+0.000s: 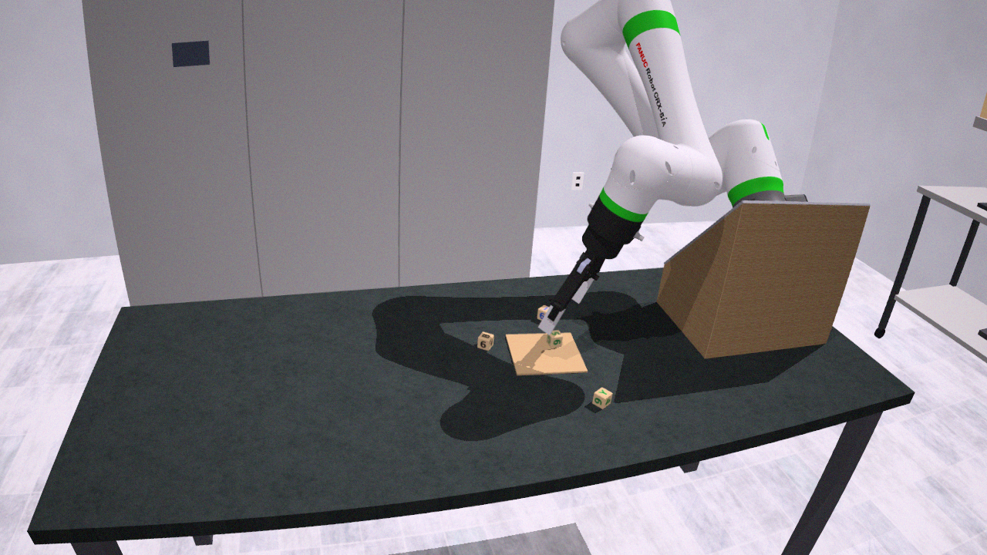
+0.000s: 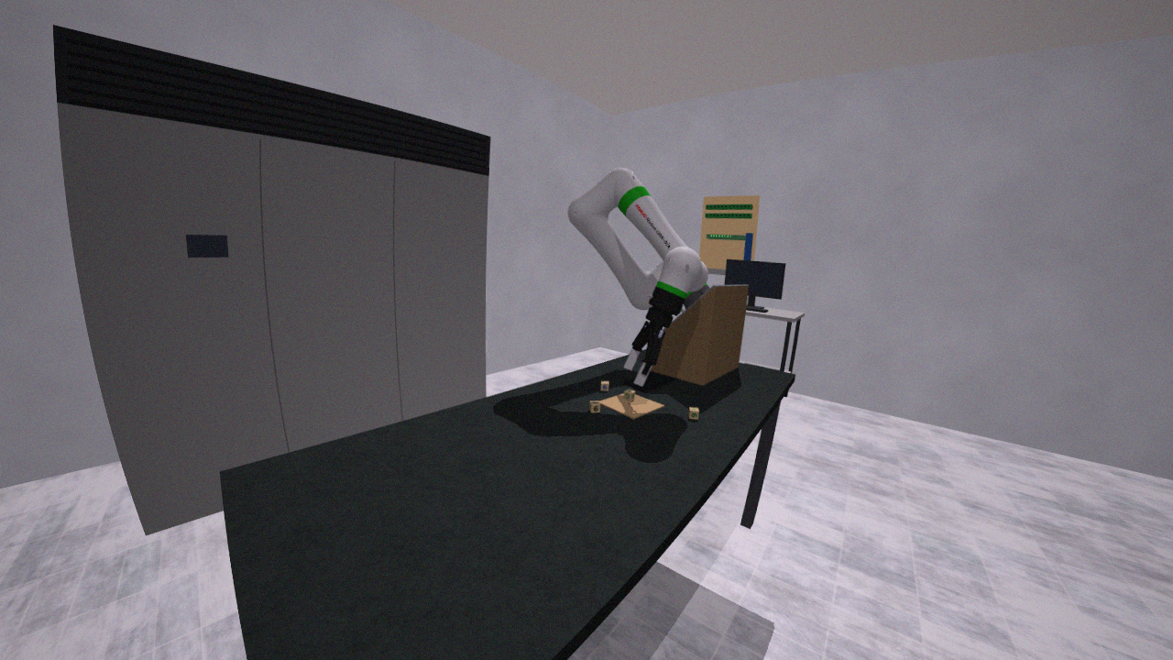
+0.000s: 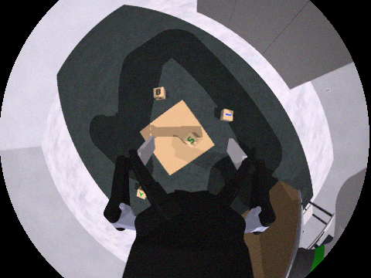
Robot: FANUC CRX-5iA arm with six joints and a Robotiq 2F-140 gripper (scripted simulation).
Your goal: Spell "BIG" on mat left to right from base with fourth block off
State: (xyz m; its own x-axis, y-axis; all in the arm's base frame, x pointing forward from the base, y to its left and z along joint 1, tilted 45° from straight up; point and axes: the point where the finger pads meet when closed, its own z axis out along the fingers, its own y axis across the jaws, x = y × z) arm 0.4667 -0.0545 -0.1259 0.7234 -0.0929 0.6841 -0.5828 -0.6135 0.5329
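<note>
The tan mat (image 1: 546,353) lies flat on the dark table. A block with a green letter, S (image 1: 554,338), sits on the mat near its far edge; it also shows in the wrist view (image 3: 192,139). The B block (image 1: 485,340) lies on the table just left of the mat. The blue I block lies on the table behind the mat. The Y block (image 1: 602,397) lies off the mat, to the front right. My gripper (image 1: 553,318) is open and empty. It hangs tilted above the mat's far edge, near the I block, with the S block between the fingers' lines in the wrist view (image 3: 191,151).
A large brown slanted box (image 1: 759,276) stands on the table to the right of the mat, at the arm's base. Grey cabinets stand behind the table. A shelf unit (image 1: 952,262) stands off the table at the far right.
</note>
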